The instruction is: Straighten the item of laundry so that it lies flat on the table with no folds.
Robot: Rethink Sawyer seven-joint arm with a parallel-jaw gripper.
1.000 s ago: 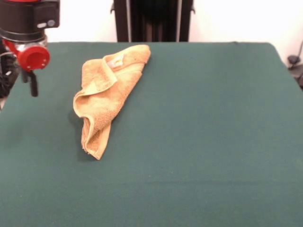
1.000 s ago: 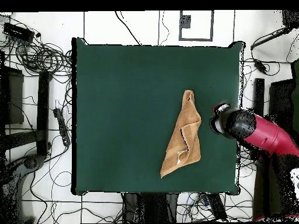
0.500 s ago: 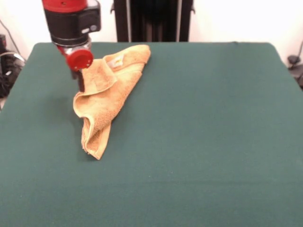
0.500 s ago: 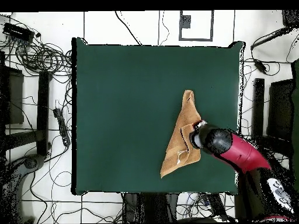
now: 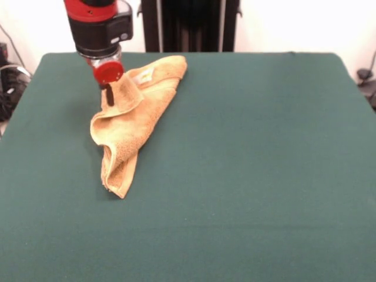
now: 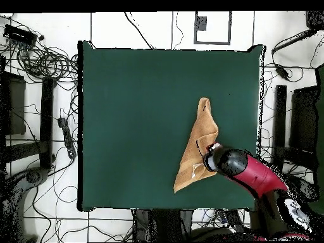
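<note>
The small orange-tan terry-cloth hand towel (image 5: 132, 111) lies crumpled on the large dark green felt-covered table (image 5: 252, 164), folded over itself into a rough wedge; in the front view it sits toward ten o'clock of the table's middle, its broad end at the far side and its narrow tail trailing toward six o'clock. The red and black robot arm (image 5: 97, 26) hangs over the towel's ten o'clock edge, and its gripper (image 5: 108, 94) shows only as a dark tip at the raised fold there; whether it is wide, narrow or already pinching cloth I cannot tell, and contact with the towel is likewise unclear. In the overhead view the arm (image 6: 243, 171) covers the towel's (image 6: 199, 149) four o'clock side. By the look of it the step in hand is the approach to a first grasp, with the straightening itself not yet done: several layers overlap. The next move likely calls for taking a single outer edge, not the whole bundle, and drawing it outward to open the fold. A small white label (image 5: 141, 75) shows near the towel's far end; no writing on it can be read.
</note>
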